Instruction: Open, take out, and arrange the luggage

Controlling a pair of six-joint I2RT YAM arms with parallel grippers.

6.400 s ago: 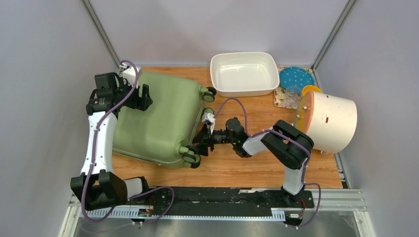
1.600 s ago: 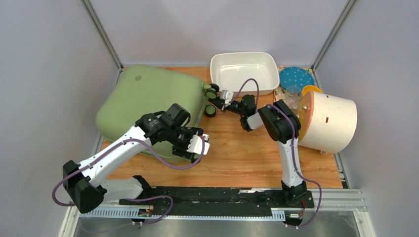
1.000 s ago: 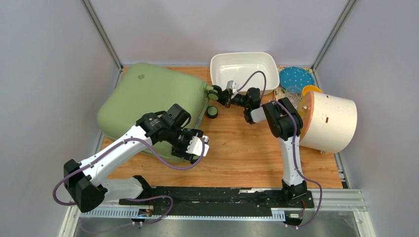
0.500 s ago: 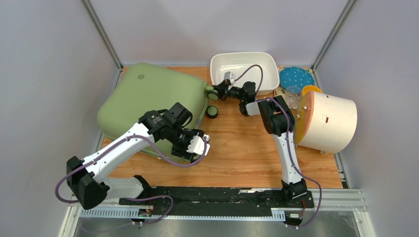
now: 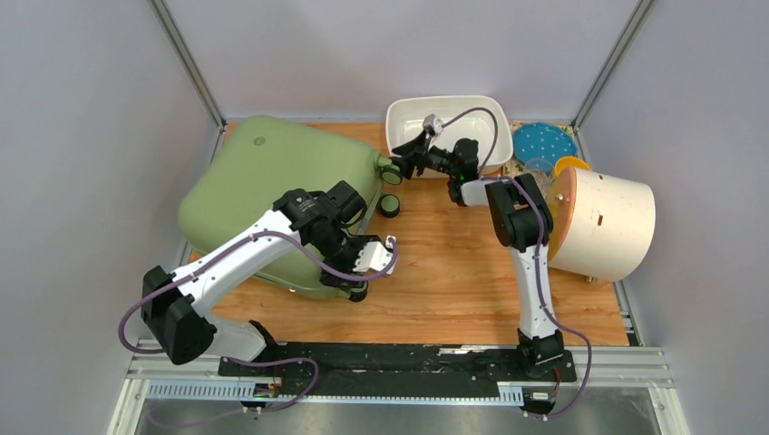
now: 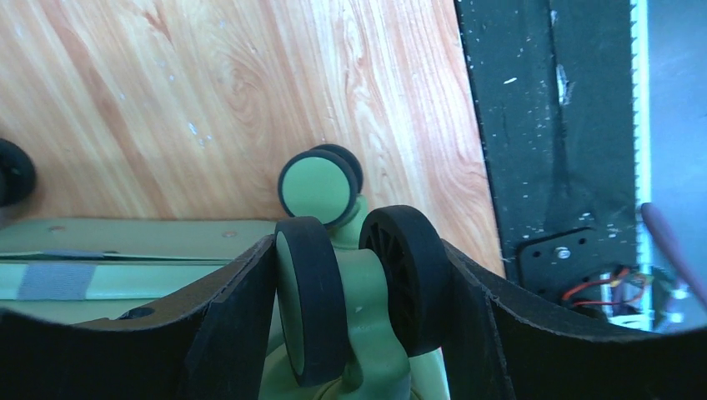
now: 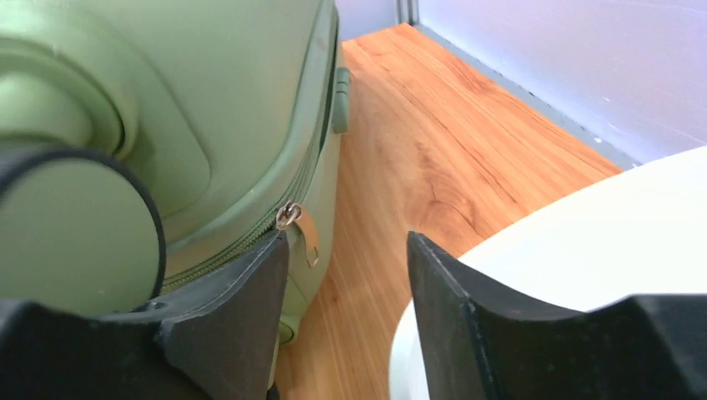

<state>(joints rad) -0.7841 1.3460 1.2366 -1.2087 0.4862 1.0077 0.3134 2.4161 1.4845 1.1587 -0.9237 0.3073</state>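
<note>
Since half a sec ago: L arm has swung in to the case's near-right corner, and the R pincer [image 7: 346, 237] is open. The luggage [image 5: 272, 190] itself hasn't budged. It lies flat and zipped shut on the left half of the desk [image 5: 435, 281], wheel end facing the white tub [image 5: 405, 116].

L pincer [image 6: 357, 250] is closed on the twin caster [image 6: 350, 292] at that corner. Pads sit right against the tyres.

R pincer is by the far wheel, jaws apart and grasping nothing. The zip pull [image 7: 302, 227] dangles just beside one fingertip, not between them.

Handling, my read: hard shell, so stiff, smooth and prob. slippery. Too bulky for either pincer to span, and likely heavy vs. these arms. Casters swivel and roll, so they're a poor anchor. Best holds are the zip pull for opening (small, thin, floppy, needs an exact pinch), then the shell's edge lip once unzipped.
</note>
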